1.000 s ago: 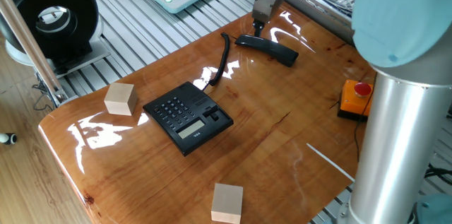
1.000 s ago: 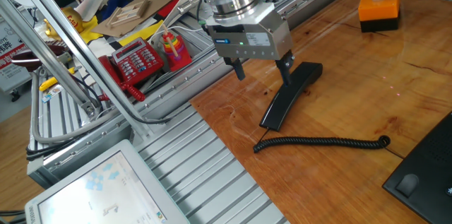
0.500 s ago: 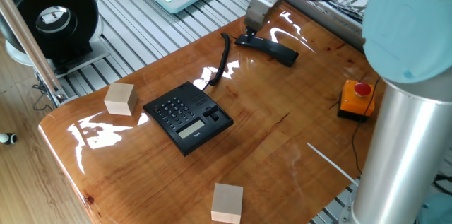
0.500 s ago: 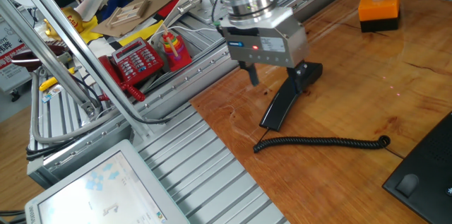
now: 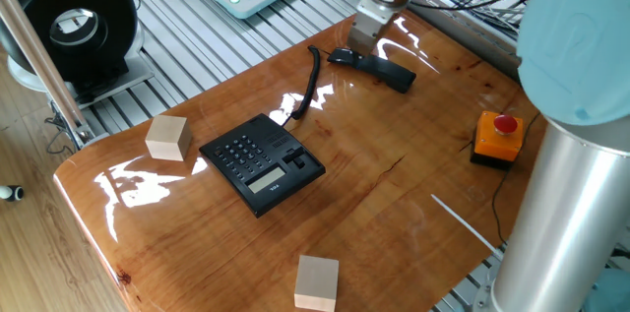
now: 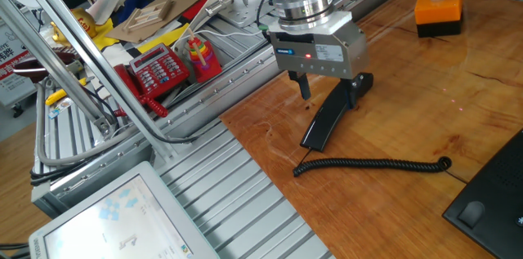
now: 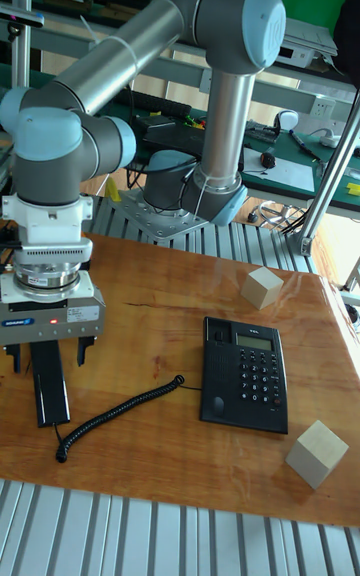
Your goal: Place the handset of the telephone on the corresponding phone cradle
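I'm hovering my gripper, fingers apart, astride the handset lying on the glossy wooden table, upper centre.

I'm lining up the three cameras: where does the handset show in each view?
One fixed view: handset, top centre, under the gripper.
The other fixed view: handset, centre, its far end between the fingers.
Tall fixed view: handset, lower left.
Shared landmark: coiled cord, running from handset toward phone base.
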Robot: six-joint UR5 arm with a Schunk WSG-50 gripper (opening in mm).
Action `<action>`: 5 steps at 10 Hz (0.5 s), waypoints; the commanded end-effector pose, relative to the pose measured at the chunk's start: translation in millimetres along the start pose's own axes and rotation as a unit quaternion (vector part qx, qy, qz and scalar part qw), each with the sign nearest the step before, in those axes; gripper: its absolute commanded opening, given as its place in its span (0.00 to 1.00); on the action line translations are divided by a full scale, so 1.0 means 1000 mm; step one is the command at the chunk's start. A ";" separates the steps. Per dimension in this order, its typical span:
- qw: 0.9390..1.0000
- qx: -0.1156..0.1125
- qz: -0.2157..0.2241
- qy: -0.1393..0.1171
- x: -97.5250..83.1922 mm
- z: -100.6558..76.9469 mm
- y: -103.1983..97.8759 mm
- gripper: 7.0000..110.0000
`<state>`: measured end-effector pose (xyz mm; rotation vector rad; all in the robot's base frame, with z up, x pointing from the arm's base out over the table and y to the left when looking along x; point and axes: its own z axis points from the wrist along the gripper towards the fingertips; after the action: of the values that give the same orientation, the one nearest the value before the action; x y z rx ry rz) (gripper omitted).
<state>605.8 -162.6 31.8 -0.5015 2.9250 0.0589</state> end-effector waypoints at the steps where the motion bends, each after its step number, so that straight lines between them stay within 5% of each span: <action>1: 1.000 -0.010 -0.005 -0.009 0.005 -0.001 0.001 0.79; 4: 1.000 -0.019 -0.009 -0.010 0.020 0.001 -0.005 0.79; 5: 1.000 -0.012 -0.010 -0.006 0.023 0.001 -0.011 0.57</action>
<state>593.0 -170.9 27.6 -0.5330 2.9144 0.0913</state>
